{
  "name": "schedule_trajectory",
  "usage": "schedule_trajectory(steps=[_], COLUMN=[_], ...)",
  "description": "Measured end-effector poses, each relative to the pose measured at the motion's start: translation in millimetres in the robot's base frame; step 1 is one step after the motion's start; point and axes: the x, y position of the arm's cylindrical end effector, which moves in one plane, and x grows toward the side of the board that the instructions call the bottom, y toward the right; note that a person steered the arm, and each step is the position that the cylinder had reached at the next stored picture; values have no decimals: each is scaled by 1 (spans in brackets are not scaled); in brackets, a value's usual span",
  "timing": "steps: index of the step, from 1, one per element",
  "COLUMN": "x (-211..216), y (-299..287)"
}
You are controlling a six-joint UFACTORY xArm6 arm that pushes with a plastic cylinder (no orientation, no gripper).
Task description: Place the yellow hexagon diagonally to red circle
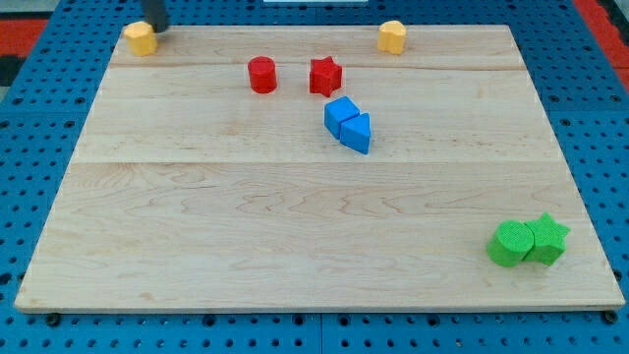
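The yellow hexagon (141,38) sits at the board's top left corner. The red circle (262,75) stands to its right and a little lower, in the upper middle of the view. My tip (157,28) is at the hexagon's upper right edge, touching it or nearly so. Only the rod's lower end shows at the view's top edge.
A red star (325,75) stands just right of the red circle. A blue cube (341,115) and a blue triangle (358,133) touch each other below the star. A second yellow block (393,36) sits at the top edge. A green circle (510,244) and a green star (546,239) sit at the bottom right.
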Motion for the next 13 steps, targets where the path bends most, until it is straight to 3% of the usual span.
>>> schedule_trajectory(steps=[1,2,11,13], x=[1,7,45,50], y=[-41,-42,59,36])
